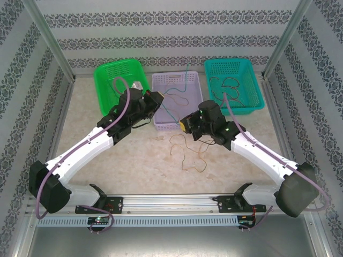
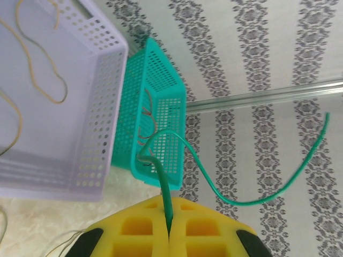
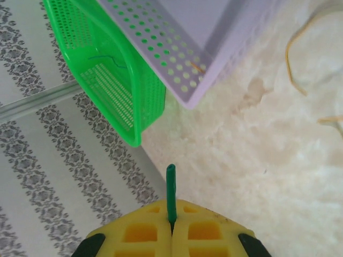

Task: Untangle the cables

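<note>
My left gripper [image 1: 156, 99] is shut on a green cable [image 2: 252, 202], high above the left side of the purple basket [image 1: 177, 101]. In the left wrist view the cable leaves the yellow pads [image 2: 139, 230], loops out and ends free in the air. My right gripper [image 1: 186, 124] is shut on the same green cable's other end. There a short green stub [image 3: 171, 190] sticks up from the pads [image 3: 203, 233]. Thin brown and orange cables [image 1: 185, 151] lie tangled on the table between the arms. A yellow cable [image 2: 40, 75] lies inside the purple basket [image 2: 91, 123].
A green basket [image 1: 119, 80] stands at the back left and a teal basket [image 1: 234, 84] holding dark cables at the back right. The purple basket sits between them. Patterned walls and metal posts close in the table.
</note>
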You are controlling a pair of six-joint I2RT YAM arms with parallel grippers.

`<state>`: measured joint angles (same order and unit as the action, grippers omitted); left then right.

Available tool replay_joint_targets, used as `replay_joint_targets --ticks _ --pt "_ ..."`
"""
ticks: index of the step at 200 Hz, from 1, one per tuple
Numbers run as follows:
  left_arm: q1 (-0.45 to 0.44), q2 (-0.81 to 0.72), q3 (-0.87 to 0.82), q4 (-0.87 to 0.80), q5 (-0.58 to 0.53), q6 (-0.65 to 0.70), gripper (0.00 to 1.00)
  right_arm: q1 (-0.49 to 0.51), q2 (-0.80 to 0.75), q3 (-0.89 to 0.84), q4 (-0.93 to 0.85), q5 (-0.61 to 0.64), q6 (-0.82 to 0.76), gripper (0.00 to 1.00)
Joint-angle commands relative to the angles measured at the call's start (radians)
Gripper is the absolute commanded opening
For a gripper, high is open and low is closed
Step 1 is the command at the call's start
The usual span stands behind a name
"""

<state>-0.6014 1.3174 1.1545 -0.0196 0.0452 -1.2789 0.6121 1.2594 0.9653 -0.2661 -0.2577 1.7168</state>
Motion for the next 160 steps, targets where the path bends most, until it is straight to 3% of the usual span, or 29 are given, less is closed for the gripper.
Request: replay_joint_targets --ticks 1,38,60,80,95,117,133,160 --pt "0.019 -0.050 0.010 0.334 -0.076 0.059 0.00 0.017 0.028 -0.039 -0.098 -0.034 0.152 0.00" --pt "0.030 -0.052 -0.020 0.395 -0.041 0.066 0.00 0.003 0.037 -0.016 -0.074 -0.055 0.184 0.00" --pt "0.060 -0.067 -0.018 0.362 -0.018 0.074 0.00 -0.024 0.019 0.003 -0.134 -0.029 0.110 0.00" --pt "0.102 -0.076 -0.008 0.327 0.041 0.088 0.00 -0.069 -0.014 0.016 -0.152 0.010 -0.017 0.17" --pt "0.144 -0.065 0.015 0.283 0.149 0.089 0.00 -0.114 -0.035 0.052 -0.172 0.032 -0.189 0.38" --pt "0.171 -0.061 0.060 0.150 0.257 0.171 0.00 -0.140 -0.100 0.131 -0.246 0.167 -0.553 0.53" --pt "0.178 -0.052 0.099 0.026 0.306 0.234 0.00 -0.136 -0.159 0.140 -0.176 0.224 -0.803 0.58" --pt "0.178 -0.051 0.088 0.006 0.327 0.242 0.00 -0.087 -0.194 0.152 0.033 0.257 -1.065 0.65"
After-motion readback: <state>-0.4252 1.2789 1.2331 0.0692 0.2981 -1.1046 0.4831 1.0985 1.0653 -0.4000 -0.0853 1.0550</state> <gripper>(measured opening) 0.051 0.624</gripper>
